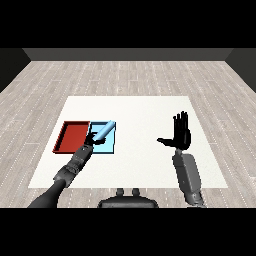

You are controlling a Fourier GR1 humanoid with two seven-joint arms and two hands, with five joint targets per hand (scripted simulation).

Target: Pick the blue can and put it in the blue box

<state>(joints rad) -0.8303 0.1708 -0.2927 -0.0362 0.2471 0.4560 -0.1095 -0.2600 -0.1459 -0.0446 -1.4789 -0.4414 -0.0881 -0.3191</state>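
White table, slim blue can in left hand, light blue tray

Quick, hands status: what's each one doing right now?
Left hand: shut on the can, over the blue tray.
Right hand: open, fingers straight, holding nothing.

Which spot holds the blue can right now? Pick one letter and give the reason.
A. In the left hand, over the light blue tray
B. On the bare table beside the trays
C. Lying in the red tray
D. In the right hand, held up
A: the blue can sits tilted in the left hand, over the light blue tray; the right hand is open and holds nothing.
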